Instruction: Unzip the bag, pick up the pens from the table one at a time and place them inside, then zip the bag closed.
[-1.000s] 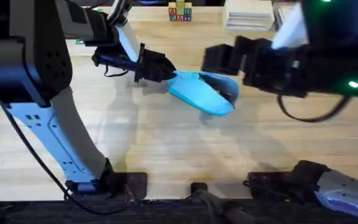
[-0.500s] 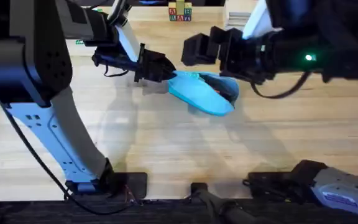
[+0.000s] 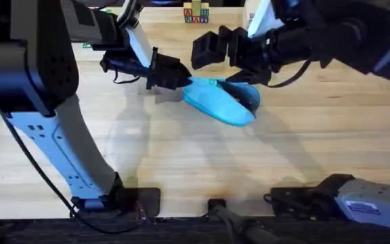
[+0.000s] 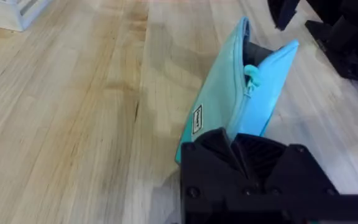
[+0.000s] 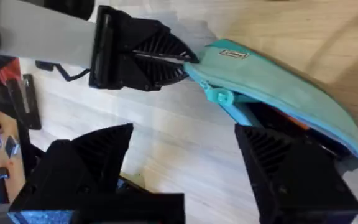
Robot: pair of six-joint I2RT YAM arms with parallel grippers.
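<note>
Light blue bag (image 3: 221,102) unmoved at upper centre of the worktop (image 3: 181,156), left gripper (image 3: 179,76) fingers still clamped on its end, right gripper (image 3: 217,49) shifted leftward above it, fingers apart, zipper part open.

bag (image 3: 219,103): you see soft matt light-blue cloth with a plastic zipper pull
tabletop (image 3: 181,156): pale, smooth wood grain
left tool (image 3: 175,74): matt black ribbed plastic
</note>
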